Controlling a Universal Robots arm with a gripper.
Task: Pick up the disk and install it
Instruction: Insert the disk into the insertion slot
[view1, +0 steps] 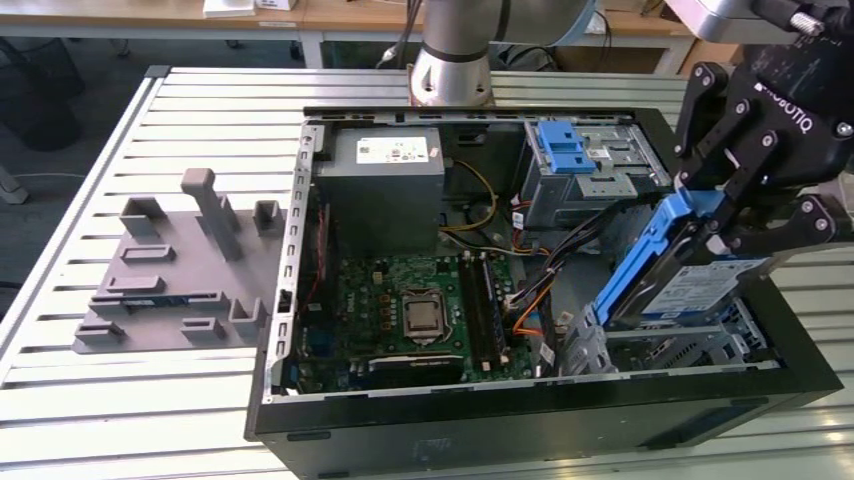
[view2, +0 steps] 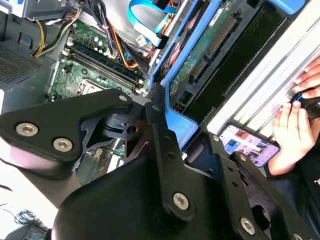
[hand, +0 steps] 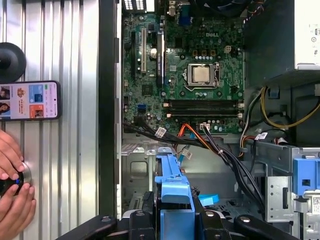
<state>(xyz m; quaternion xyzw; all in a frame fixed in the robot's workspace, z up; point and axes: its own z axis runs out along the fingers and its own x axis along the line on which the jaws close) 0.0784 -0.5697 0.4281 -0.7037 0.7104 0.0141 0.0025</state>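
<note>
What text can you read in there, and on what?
White sticker on the grey metal box: print too small to read.
Label on the disk: too small to read.
Phone screen: too small to read.
Motherboard: "DELL".
Gripper: "ROBOTIQ".

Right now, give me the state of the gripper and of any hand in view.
Gripper: shut on the disk, held tilted over the computer case.
Person's hands: both on a small round device beside a phone.
</note>
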